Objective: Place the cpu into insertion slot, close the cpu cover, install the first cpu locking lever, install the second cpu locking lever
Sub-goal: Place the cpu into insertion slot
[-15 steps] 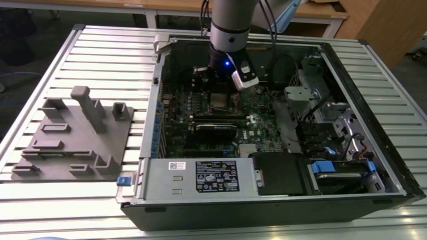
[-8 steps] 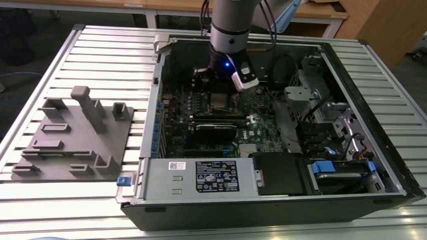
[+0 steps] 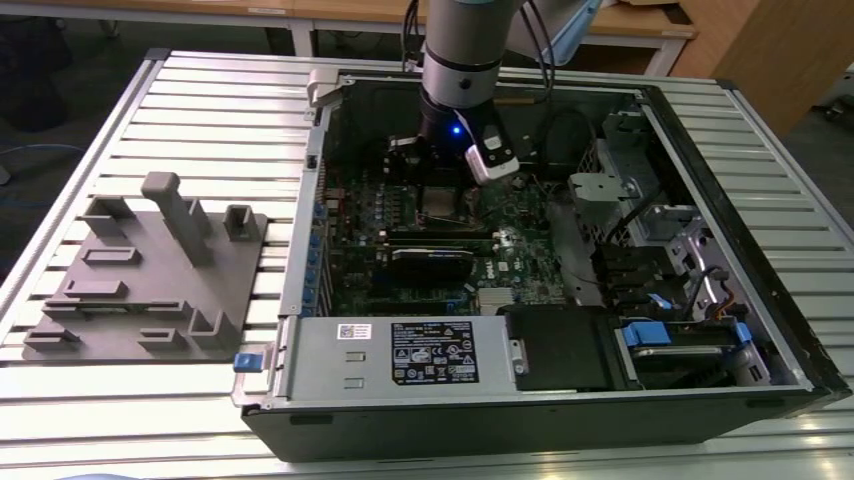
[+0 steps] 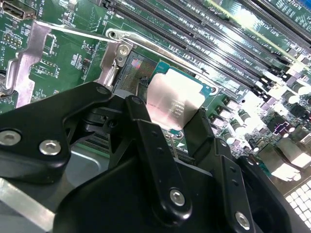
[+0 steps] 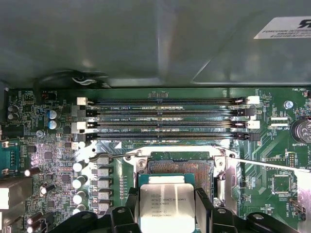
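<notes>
Fingers (image 5: 132, 208) clamp the cpu (image 5: 166, 206) flat, partly over the open insertion slot (image 5: 181, 167). In the exterior view, the slot sits at 6 o'clock of the wrist (image 3: 454, 120).

Our arm (image 3: 461, 30) is a silver-grey tube ending in a black wrist section, where a small blue light (image 3: 458, 128) glows beside a white module (image 3: 491, 160). Dark cables (image 3: 541, 45) run alongside it. Our claw (image 4: 172, 121) is glossy black, its jointed links pinned with silver socket-head screws (image 4: 50, 147).
</notes>
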You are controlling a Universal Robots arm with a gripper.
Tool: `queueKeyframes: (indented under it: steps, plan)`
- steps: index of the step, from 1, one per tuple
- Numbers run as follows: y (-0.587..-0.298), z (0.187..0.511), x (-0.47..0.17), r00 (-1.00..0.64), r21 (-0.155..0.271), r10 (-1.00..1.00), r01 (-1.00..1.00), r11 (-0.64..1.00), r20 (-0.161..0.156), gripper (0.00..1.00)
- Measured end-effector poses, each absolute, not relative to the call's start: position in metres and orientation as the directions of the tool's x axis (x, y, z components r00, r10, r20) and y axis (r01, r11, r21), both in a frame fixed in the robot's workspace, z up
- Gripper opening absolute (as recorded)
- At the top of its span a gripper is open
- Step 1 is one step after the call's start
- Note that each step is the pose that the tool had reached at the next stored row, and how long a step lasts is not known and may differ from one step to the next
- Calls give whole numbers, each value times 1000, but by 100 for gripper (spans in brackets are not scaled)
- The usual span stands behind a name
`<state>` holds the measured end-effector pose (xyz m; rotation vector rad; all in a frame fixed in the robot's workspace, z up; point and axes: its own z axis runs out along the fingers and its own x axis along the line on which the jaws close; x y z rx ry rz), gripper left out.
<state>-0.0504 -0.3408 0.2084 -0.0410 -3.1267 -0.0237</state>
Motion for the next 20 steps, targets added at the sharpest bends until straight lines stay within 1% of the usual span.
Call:
queueKeyframes:
  steps: [10,17,20]
  plan:
    - [-340,208,-50,-999,15,29,30,999,15,54]
    - [-340,207,-50,-988,15,154,154,988,15,54]
    - [-340,207,-50,-986,15,164,165,986,15,54]
